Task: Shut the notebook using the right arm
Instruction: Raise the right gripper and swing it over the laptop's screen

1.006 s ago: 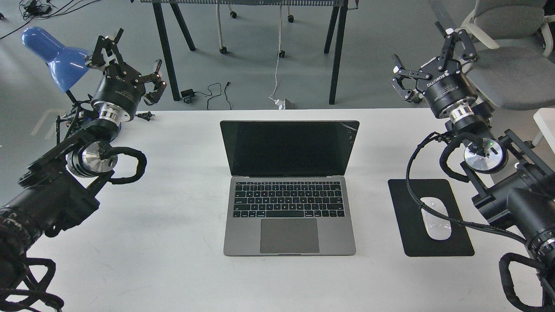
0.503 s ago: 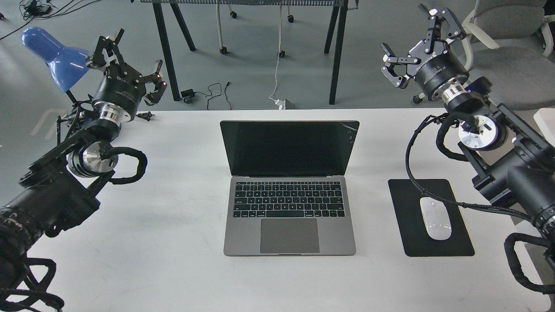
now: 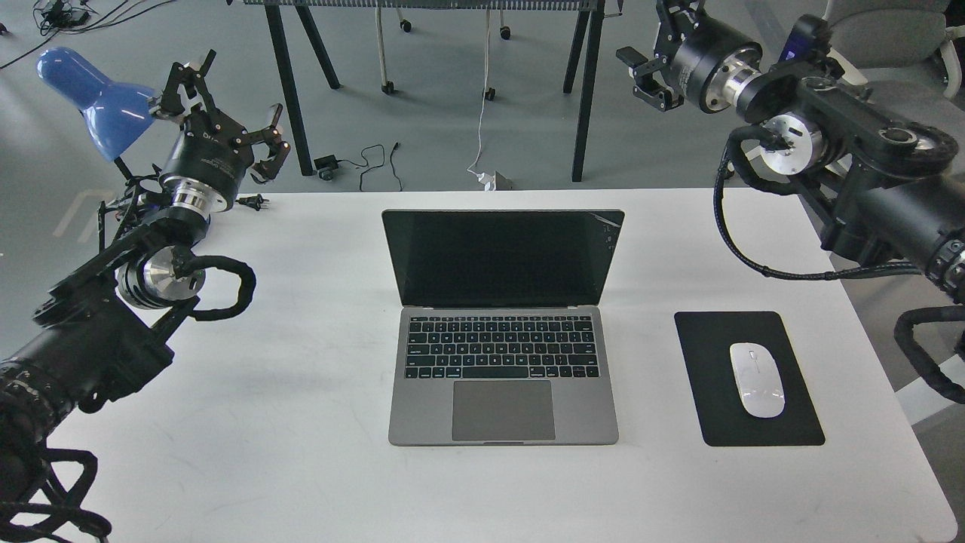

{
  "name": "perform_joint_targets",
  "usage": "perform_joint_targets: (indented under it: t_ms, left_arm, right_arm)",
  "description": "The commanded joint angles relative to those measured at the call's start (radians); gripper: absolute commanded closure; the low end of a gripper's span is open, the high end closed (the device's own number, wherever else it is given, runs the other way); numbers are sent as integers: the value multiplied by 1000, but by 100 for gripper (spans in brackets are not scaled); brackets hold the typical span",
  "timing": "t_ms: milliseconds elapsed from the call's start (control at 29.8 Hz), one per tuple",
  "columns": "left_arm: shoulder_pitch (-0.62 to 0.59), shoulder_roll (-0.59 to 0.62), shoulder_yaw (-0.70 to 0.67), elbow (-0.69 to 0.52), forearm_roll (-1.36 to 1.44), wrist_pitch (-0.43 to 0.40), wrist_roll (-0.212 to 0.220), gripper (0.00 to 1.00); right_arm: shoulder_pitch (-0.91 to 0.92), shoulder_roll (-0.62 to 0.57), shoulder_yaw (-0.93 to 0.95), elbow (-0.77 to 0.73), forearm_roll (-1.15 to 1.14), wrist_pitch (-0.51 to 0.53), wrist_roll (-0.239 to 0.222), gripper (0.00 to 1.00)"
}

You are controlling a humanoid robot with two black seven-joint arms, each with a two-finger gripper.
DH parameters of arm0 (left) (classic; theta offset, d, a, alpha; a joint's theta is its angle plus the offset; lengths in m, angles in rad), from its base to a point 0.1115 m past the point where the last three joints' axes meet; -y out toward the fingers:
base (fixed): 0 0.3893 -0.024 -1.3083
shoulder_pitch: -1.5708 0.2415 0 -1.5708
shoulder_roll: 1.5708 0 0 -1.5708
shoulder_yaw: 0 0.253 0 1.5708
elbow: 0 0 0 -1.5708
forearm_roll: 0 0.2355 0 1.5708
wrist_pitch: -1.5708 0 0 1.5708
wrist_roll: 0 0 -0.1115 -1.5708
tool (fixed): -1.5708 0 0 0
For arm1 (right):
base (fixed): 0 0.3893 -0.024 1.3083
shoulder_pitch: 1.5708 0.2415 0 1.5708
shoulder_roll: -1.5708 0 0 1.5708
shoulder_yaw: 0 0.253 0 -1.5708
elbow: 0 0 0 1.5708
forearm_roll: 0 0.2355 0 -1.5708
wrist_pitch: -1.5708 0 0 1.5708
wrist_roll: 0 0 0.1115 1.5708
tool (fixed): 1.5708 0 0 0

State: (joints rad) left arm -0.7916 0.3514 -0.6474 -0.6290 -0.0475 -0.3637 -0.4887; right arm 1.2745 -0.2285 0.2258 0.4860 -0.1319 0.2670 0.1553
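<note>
From the head view, the notebook (image 3: pixel 503 326) sits open in the middle of the white table (image 3: pixel 301 467), base flat and square to the robot, dark screen standing up at the far side. Its hinge runs left to right, so the lid has to swing toward the robot to shut.

The right arm (image 3: pixel 844 151) reaches in from the right and is raised high, past the table's far right corner. Its gripper (image 3: pixel 652 53) hangs over the floor beyond the table, pointing left, above and to the right of the screen's top right corner and well apart from it. One finger shows clearly and the other runs off the top edge; the gripper is spread open and holds nothing I can see.

The left gripper (image 3: pixel 226 113) is up by the blue lamp (image 3: pixel 94 98) at the far left corner, fingers spread and empty, also well away from the lid.

A white mouse (image 3: pixel 756 379) lies on a black pad (image 3: pixel 716 422) right of the notebook, clear of the lid's swing.

As I judge it, the right gripper is placed to come in behind the screen's top edge from the far right, then push it toward the robot and down.
</note>
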Motion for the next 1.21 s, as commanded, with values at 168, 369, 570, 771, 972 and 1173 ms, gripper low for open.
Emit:
perform_joint_targets:
  t_ms: [168,369,570,771,972,1173]
  left_arm:
    - [0,0,0,0,0,0,0,0]
    - [0,0,-1,0,0,0,0,0]
    - [0,0,-1,0,0,0,0,0]
    - [0,0,-1,0,0,0,0,0]
    - [0,0,-1,0,-2,0,0,0]
    - [0,0,-1,0,-2,0,0,0]
  right_arm:
    - [25,135,-163,-115,-57,6,0,0]
    - [19,136,-166,-96,-89,24,-19,0]
    - [9,135,-210,-95,-109,74,-20,0]
    - [-7,133,-270,-95,-107,116,-20,0]
    - [-12,135,-276,-95,-109,144,-20,0]
    - [-12,135,-276,-93,-109,195,-20,0]
